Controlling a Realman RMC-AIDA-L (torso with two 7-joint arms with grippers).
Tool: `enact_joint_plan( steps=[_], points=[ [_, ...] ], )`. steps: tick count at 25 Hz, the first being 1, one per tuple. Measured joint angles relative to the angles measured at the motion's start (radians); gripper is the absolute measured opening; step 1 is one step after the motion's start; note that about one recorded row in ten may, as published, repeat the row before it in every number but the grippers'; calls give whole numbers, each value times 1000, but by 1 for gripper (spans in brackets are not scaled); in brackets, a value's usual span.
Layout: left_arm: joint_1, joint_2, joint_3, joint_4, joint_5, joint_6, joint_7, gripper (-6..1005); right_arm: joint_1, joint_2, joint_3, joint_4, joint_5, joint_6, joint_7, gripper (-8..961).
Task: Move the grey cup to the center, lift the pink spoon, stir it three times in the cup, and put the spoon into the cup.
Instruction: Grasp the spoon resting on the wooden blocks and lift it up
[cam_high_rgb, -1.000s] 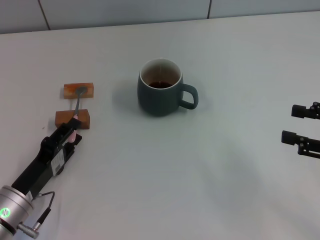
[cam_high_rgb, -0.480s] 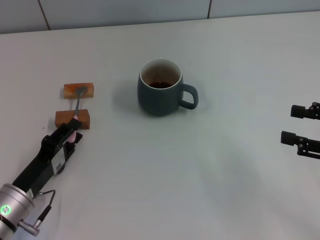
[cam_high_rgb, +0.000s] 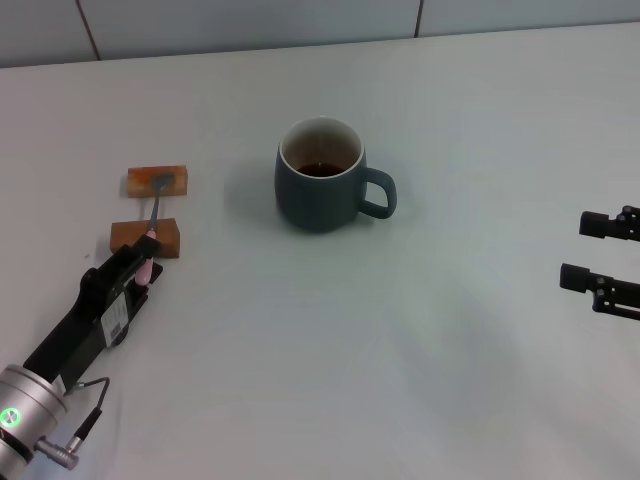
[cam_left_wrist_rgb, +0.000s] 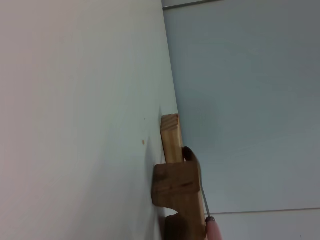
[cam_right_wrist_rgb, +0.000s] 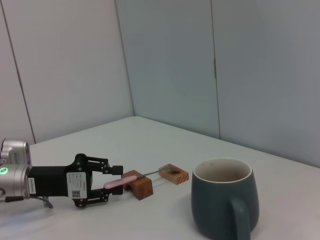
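Across two wooden blocks (cam_high_rgb: 146, 238): pink spoon (cam_high_rgb: 154, 219), bowl pointing away, handle toward left tool (cam_high_rgb: 140, 272).

You've got the left gripper (cam_right_wrist_rgb: 116, 184) around the pink spoon (cam_right_wrist_rgb: 131, 178) on two wooden blocks (cam_right_wrist_rgb: 155, 181); grey cup (cam_right_wrist_rgb: 224, 204) nearest you.

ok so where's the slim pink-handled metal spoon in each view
Head view: slim pink-handled metal spoon at left, lying across two small brown wooden blocks.
Left wrist view: bowl, neck and pink tip, right of centre down to the bottom edge.
Right wrist view: left of centre, beside the grey cup.
Shared landmark: the blocks.
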Motion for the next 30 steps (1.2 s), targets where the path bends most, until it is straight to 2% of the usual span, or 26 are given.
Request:
enact_joint_plan(
  steps=[13, 30],
  points=[
    [0, 0, -2, -2, 2, -22, -16, 363, -1, 0, -10, 4, 0, 5, 0, 681],
    [-7, 0, -2, -1, 1, -22, -14, 333, -2, 0, -11, 6, 0, 6, -2, 681]
  ],
)
